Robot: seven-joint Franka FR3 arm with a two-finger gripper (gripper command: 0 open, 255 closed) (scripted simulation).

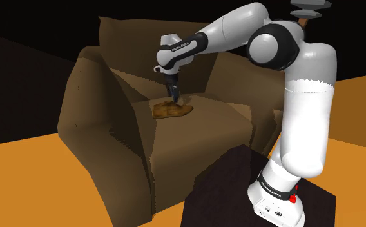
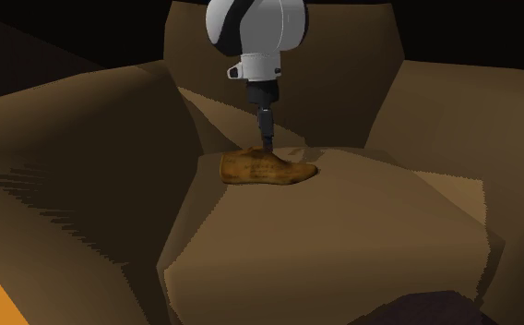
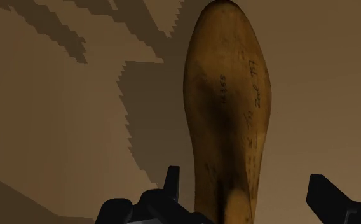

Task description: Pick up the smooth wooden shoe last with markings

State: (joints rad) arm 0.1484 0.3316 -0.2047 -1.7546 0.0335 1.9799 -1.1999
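A brown armchair [image 1: 104, 129] takes up most of the scene, and the white arm [image 1: 307, 103] reaches from its dark stand [image 1: 227, 187] over the seat. The wooden shoe last [image 2: 267, 169] lies near the middle of the seat cushion [image 2: 362, 222], toe pointing away from the gripper [image 3: 244, 177]. The gripper hangs just above the heel end, jaws released and standing apart with the heel between them, neither finger seeming to press on it. Dark handwritten markings [image 3: 252, 95] run along the wood. The step in hand looks like the final approach. Next comes a short descent, then a firm squeeze across the narrow heel before lifting.
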